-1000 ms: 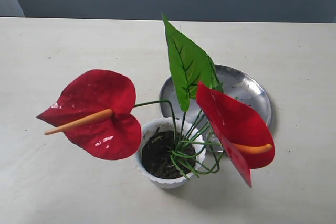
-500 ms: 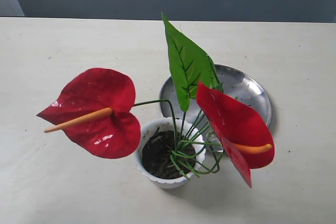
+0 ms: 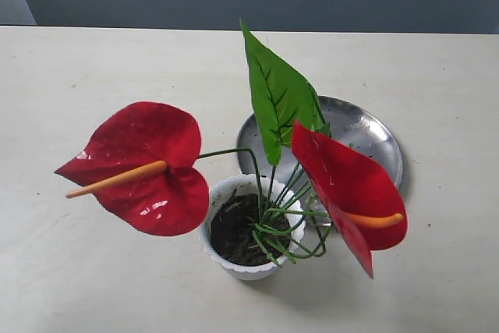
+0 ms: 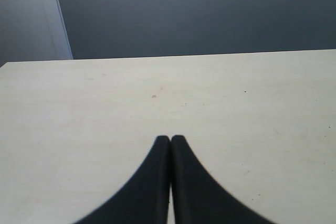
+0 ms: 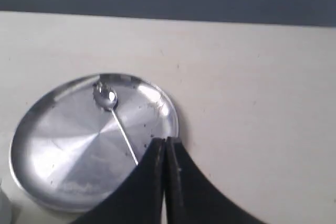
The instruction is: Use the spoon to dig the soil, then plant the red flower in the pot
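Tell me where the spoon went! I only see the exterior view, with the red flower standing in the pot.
Observer: The right wrist view shows the spoon lying flat on the steel plate.
Operator: Is a claw holding it?
Observer: No. The right claw is shut with nothing in it, high above the table.
Operator: And the other claw?
Observer: The left claw is shut too, holding nothing, above the table.
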`<act>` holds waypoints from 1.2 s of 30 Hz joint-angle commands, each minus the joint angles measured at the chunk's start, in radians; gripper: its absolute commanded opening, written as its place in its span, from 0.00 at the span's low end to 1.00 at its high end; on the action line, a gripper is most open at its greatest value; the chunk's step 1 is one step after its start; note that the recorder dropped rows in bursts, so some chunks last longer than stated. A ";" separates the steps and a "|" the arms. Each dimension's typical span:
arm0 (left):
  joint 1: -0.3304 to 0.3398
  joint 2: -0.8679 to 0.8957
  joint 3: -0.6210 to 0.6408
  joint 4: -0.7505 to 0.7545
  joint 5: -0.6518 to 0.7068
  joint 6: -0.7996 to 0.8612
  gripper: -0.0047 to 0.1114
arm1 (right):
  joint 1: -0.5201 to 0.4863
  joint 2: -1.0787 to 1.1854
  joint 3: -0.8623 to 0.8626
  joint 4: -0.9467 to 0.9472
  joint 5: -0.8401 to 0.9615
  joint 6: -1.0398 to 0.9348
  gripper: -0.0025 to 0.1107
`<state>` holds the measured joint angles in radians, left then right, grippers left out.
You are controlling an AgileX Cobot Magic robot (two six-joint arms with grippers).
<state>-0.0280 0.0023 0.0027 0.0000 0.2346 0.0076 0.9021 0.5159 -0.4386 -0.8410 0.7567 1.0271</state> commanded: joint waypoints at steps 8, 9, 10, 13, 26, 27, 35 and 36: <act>-0.004 -0.002 -0.003 0.000 -0.002 -0.001 0.04 | -0.007 -0.004 0.107 0.269 -0.005 -0.001 0.02; -0.004 -0.002 -0.003 0.000 -0.002 -0.001 0.04 | -0.007 -0.004 0.107 0.269 -0.012 -0.001 0.02; -0.004 -0.002 -0.003 0.000 -0.002 -0.001 0.04 | -0.007 -0.004 0.107 0.269 -0.016 -0.001 0.02; -0.004 -0.002 -0.003 0.000 -0.002 -0.001 0.04 | -0.005 -0.004 0.107 0.274 -0.035 -0.001 0.02; -0.004 -0.002 -0.003 0.000 -0.002 -0.001 0.04 | -0.005 -0.004 0.107 0.268 -0.029 -0.001 0.02; -0.004 -0.002 -0.003 0.000 -0.002 -0.001 0.04 | -0.005 -0.004 0.107 0.251 -0.027 -0.001 0.02; -0.004 -0.002 -0.003 0.000 -0.002 -0.001 0.04 | -0.001 -0.004 0.107 0.215 -0.041 -0.001 0.02; -0.004 -0.002 -0.003 0.000 -0.002 -0.001 0.04 | -0.001 -0.004 0.107 0.212 -0.041 -0.001 0.02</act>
<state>-0.0280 0.0023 0.0027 0.0000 0.2346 0.0076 0.9021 0.5159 -0.3350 -0.6076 0.7214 1.0289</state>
